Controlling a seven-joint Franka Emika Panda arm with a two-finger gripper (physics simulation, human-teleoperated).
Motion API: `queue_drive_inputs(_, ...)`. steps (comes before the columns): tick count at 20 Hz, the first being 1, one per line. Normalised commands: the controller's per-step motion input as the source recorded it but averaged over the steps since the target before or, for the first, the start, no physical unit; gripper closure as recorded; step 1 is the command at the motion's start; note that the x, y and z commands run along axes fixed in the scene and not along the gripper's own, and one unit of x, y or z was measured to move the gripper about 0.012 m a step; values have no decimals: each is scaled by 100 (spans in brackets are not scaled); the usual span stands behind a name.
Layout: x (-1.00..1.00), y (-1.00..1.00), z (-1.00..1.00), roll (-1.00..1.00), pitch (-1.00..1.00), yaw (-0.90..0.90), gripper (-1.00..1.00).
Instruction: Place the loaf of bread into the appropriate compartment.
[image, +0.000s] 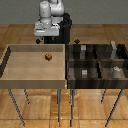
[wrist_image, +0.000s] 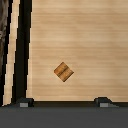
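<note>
- Standing on thin metal legs (image: 60, 105), two bins sit side by side above a wood-plank floor (image: 100, 35) (the planks run in warm orange-brown tones).
- The light tan tray (image: 10, 62) fills the exterior view's left; it is one undivided box with raised walls and a pale wood-grain bottom.
- The dark-brown bin (image: 95, 62) touches it on the exterior view's right, and thin dividers split it into four sections.
- The compartment (image: 82, 75) named in the task is the near quarter next to the tan tray; one small grey block (image: 84, 73) lies in it.
- At least four small grey blocks show in the dark bin in all, one per section, though they are too small to describe further.
- One loaf of bread (image: 48, 57) lies alone on the tan tray's bottom, toward its far side and well apart from the dark bin.
- In the wrist view the loaf of bread (wrist_image: 63, 72) appears as a tiny brown block turned like a diamond, resting flat on the pale wood.
- One white and black robot arm (image: 50, 15) rises behind the tray's far wall.
- The gripper (wrist_image: 63, 102) hangs above the loaf, touching nothing; its two dark fingertips (wrist_image: 23, 102) stand wide apart, with the loaf between their lines but away from both.
</note>
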Motion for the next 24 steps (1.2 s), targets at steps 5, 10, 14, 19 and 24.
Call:
queue_drive_inputs(5,80,0,0,0,0,0,-100)
queue_drive_inputs(10,0,0,-60,0,0,0,-100)
queue_drive_inputs(14,0,0,-100,0,0,0,-100)
queue_drive_inputs(19,0,0,-100,0,0,0,-100)
queue_drive_inputs(24,0,0,-20,0,0,0,100)
